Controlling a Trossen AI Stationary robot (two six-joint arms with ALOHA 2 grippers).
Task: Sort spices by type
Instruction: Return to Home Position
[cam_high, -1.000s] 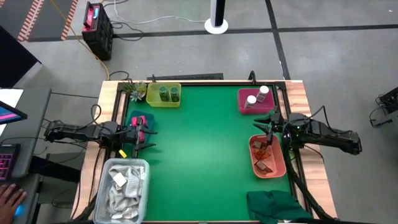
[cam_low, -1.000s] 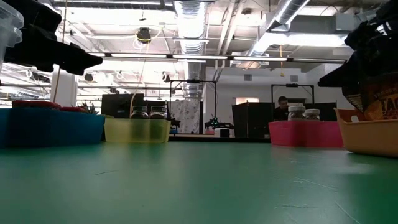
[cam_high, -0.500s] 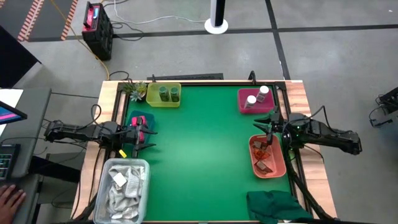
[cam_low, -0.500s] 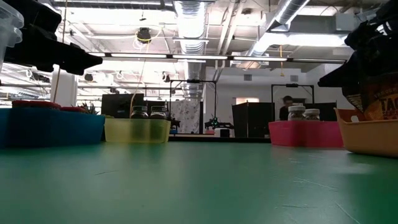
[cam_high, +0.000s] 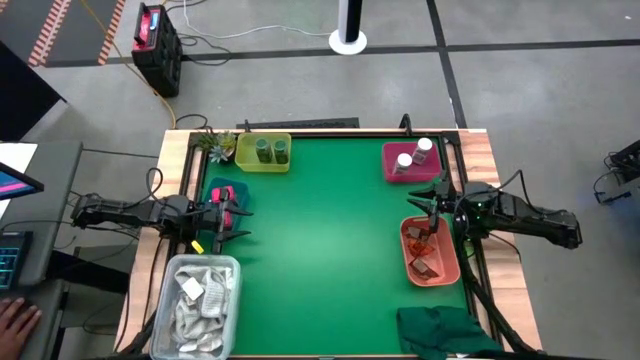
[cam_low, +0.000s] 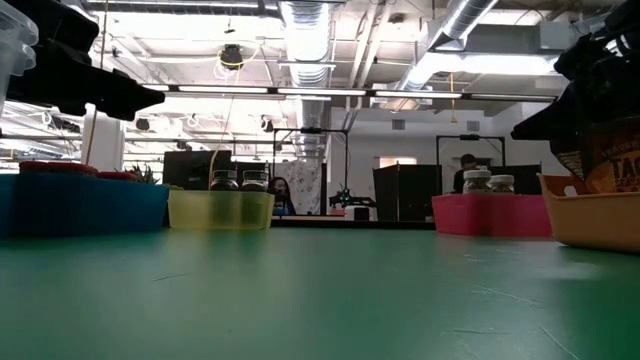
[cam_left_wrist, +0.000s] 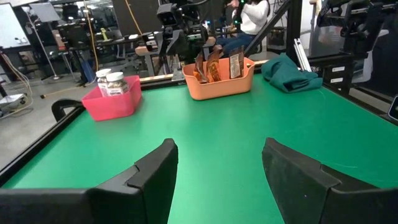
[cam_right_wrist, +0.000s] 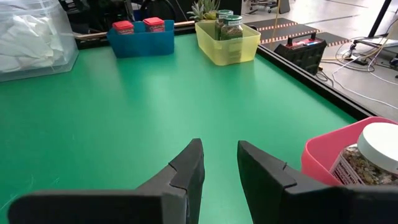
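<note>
Green table (cam_high: 320, 240). Left gripper (cam_left_wrist: 219, 149) mid-left by pink packs (cam_high: 224, 193) in blue bin (cam_high: 211, 186), fingers wide apart. Right gripper (cam_right_wrist: 219, 148) mid-right by brown sachets (cam_high: 424, 263) in orange bin (cam_high: 453, 264), fingers narrowly apart, empty. Green jars (cam_high: 272, 150) upper left, white-capped bottles (cam_high: 424, 148) upper right.

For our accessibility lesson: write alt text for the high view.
Green table with five bins: green jars in yellow bin, white-capped bottles in pink bin, pink packs in blue bin, brown sachets in orange bin, white cloths in clear bin. Left gripper and right gripper hover at opposite edges.
</note>
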